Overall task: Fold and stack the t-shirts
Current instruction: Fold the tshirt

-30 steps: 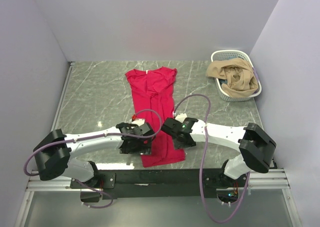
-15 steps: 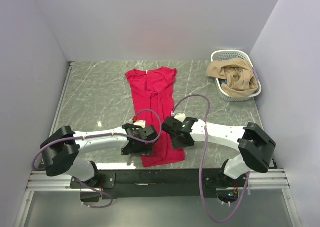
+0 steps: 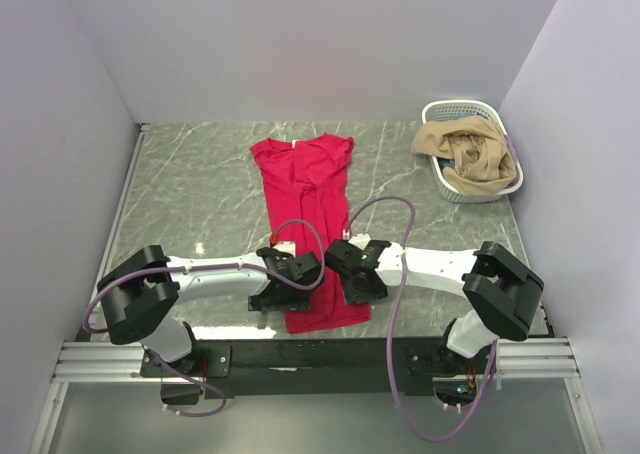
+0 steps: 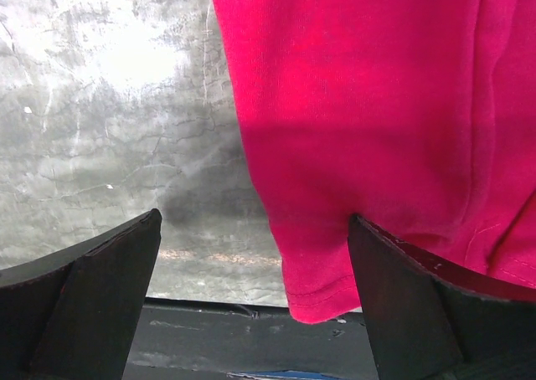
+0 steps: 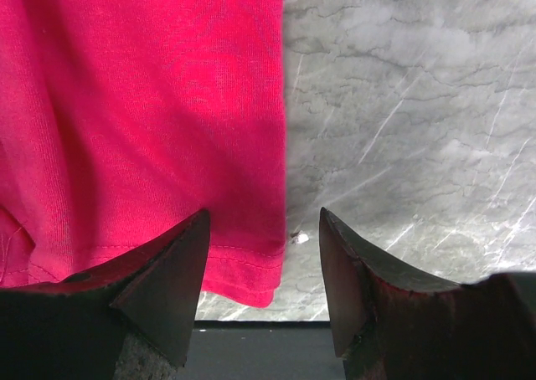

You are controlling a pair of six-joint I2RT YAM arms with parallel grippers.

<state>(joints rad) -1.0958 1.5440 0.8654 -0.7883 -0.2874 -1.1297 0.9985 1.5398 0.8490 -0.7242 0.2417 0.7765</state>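
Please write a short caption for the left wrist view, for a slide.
Open left gripper framing the hem corner of the red t-shirt on the grey marbled table.

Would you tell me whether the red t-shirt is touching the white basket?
Apart: the top view shows bare table between the red t-shirt and the white basket.

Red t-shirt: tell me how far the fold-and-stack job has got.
Done: the red t-shirt lies flat on the table as a long narrow strip, its sides apparently folded in. In hand: the left end effector and right end effector are open, low over its near hem corners, gripping nothing. Left: folding it along its length, then the tan clothes in the basket; no stack exists yet.
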